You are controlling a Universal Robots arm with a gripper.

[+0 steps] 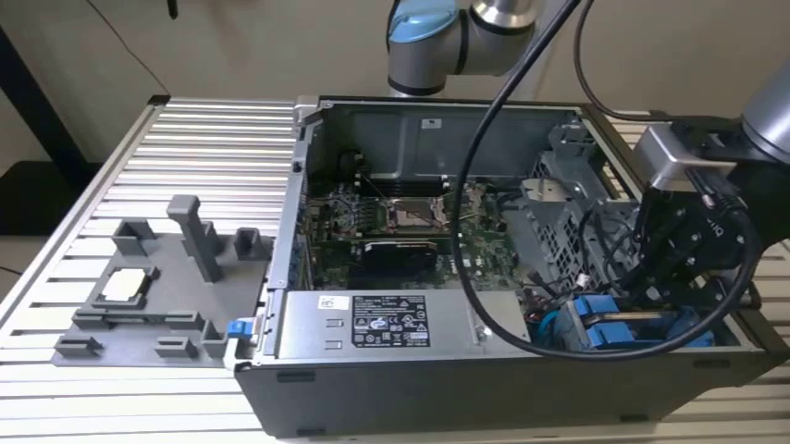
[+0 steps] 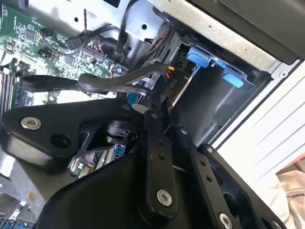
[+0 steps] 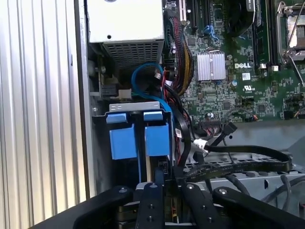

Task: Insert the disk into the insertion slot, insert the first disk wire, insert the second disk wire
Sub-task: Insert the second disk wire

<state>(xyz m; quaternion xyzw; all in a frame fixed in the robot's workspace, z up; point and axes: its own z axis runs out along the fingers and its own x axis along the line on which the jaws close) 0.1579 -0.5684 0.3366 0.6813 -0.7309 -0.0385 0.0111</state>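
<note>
While blue plastic disk [image 3: 157, 138] tabs sit slotted, the hand [image 3: 167, 183] pinches a black wire [image 2: 119, 81]

Disk [image 1: 613, 326]: blue plastic frame with end tabs showing, seated on edge inside the insertion slot [image 1: 728, 335]; metal body mostly hidden. Slot: grey sheet-metal bay in the computer case's front corner, at the exterior view's right. In the first wrist view, two blue tabs [image 3: 139, 138] stand side by side within the bay walls [image 3: 97, 143].
</note>
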